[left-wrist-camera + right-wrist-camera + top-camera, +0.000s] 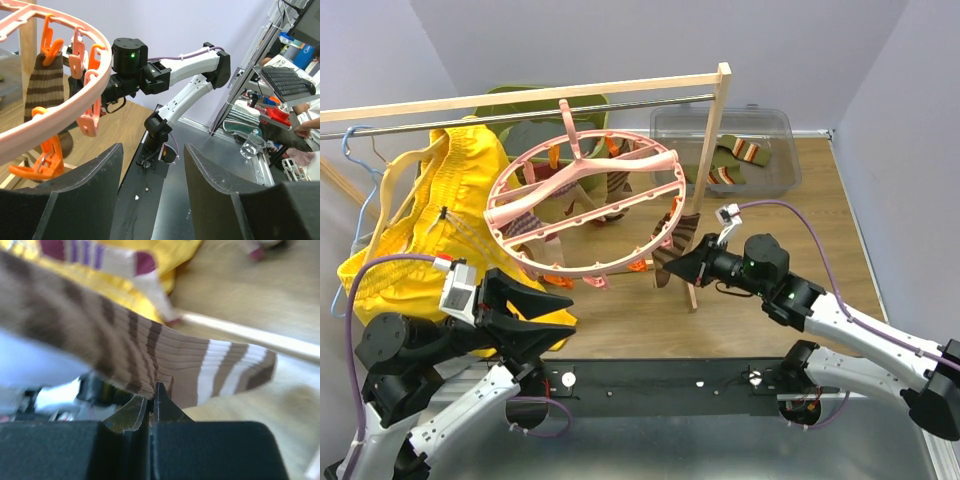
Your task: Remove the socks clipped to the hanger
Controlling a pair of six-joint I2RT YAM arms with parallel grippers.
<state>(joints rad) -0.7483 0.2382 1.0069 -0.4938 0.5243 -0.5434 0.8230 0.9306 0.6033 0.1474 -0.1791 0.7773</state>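
The pink ring hanger (582,176) hangs by its hook from the rail, with several socks clipped under it. My right gripper (672,268) is at the ring's right edge, shut on the lower end of a brown striped sock (677,236). In the right wrist view the fingertips (161,399) pinch that sock's (170,352) edge, and a beige sock with purple stripes (95,255) shows behind it. My left gripper (560,312) is open and empty, beside the ring's near left rim. Its wrist view shows the rim (65,107), orange clips (47,42) and a brown striped sock (45,85).
Yellow shorts (430,200) hang left of the ring, next to a light-blue wire hanger (355,150). The wooden rack post (705,180) stands just right of the ring. A clear bin (775,125) at the back right holds green and striped socks (740,160).
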